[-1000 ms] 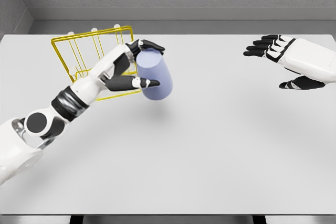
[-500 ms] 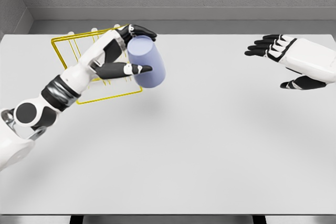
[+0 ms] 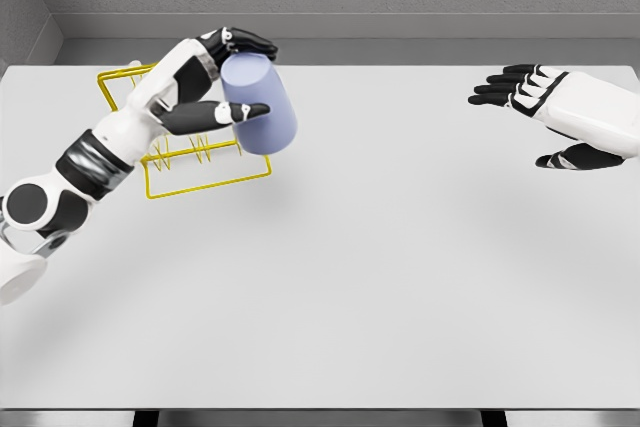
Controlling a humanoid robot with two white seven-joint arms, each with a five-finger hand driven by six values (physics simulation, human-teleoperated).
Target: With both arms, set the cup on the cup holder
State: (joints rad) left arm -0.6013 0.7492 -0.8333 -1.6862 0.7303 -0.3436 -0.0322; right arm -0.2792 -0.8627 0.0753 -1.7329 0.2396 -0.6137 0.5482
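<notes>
A pale blue cup [image 3: 262, 107] hangs tilted in the air, above the table, at the right edge of the yellow wire cup holder [image 3: 190, 172]. My left hand [image 3: 235, 75] is shut on it, thumb across its front and fingers over its top. The left forearm crosses over the holder and hides much of its upright wires. My right hand [image 3: 535, 112] hovers far to the right over the table, fingers spread and holding nothing.
The white table [image 3: 400, 267] stretches across the view, with a grey wall behind it. The holder stands near the table's far left corner.
My left hand has lifted the cup up and to the left, closer over the holder. The right hand has barely moved.
</notes>
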